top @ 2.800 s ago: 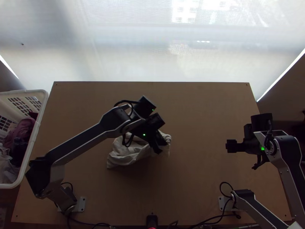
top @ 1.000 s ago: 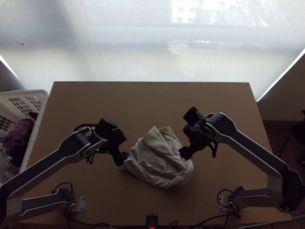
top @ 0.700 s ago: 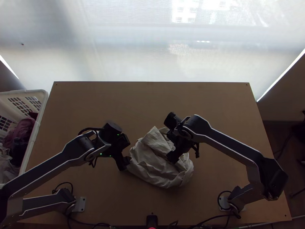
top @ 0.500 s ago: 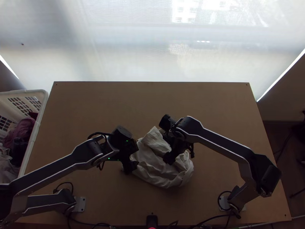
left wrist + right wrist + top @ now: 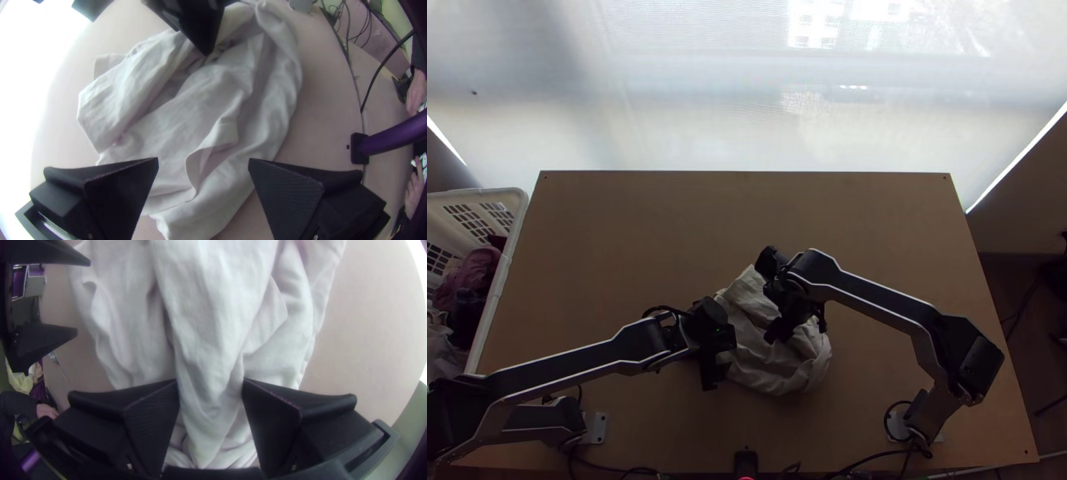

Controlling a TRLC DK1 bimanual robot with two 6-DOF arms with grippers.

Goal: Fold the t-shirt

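The t-shirt (image 5: pixel 767 368) lies bunched near the middle of the wooden table (image 5: pixel 627 232), unfolded; the step in hand is judged to be finding grasp points for spreading it. The left gripper (image 5: pixel 203 161) is poised over the cloth with its jaws wide apart and nothing held, while those of the right gripper (image 5: pixel 211 382) stand somewhat less widely parted on either side of a loose ridge, without pinching it. The next move calls for closing on separate edges, then drawing the fabric flat.

Top view's blind (image 5: pixel 691 96) glowing at 12 o'clock, dim table (image 5: pixel 627 224), left wrist view glaring at 10 o'clock, bent edges
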